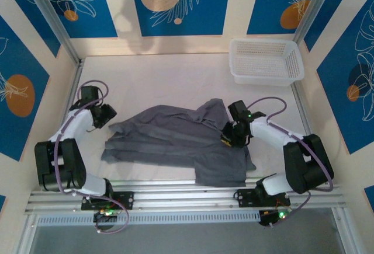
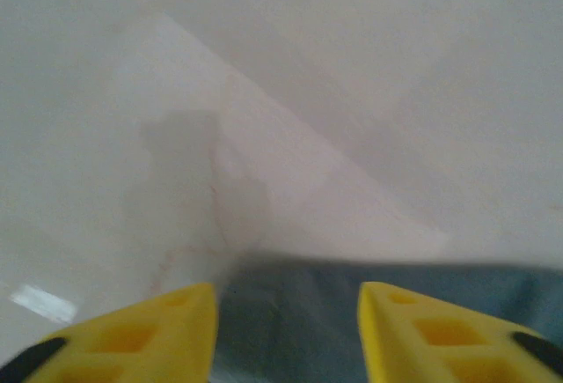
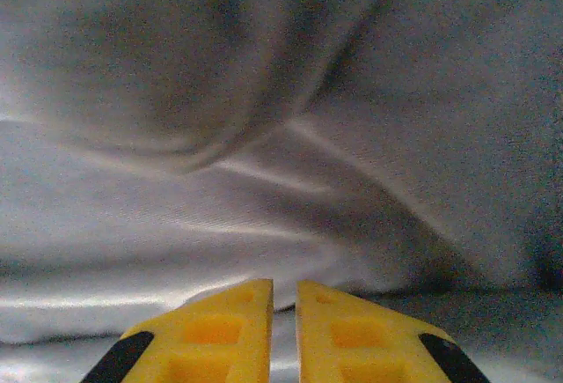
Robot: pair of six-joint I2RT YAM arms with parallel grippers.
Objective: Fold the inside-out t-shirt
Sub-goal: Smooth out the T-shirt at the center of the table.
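The inside-out t-shirt (image 1: 175, 140) lies crumpled and partly doubled over on the white table (image 1: 169, 76), a slate-grey sheet with a flap hanging toward the front rail. My left gripper (image 1: 108, 117) sits at the shirt's left edge. In the left wrist view it (image 2: 288, 299) is open, and the grey cloth (image 2: 290, 335) lies loose between and below the yellow fingers (image 2: 176, 321). My right gripper (image 1: 227, 138) rests on the shirt's right part. In the right wrist view it (image 3: 283, 290) has its jaws almost together with a thin fold in the slit, and rumpled cloth (image 3: 264, 136) lies ahead.
A white plastic basket (image 1: 266, 79) stands at the back right of the table. Bare white tabletop (image 2: 308, 92) lies beyond the shirt's left edge. Metal rails run along the front and both sides.
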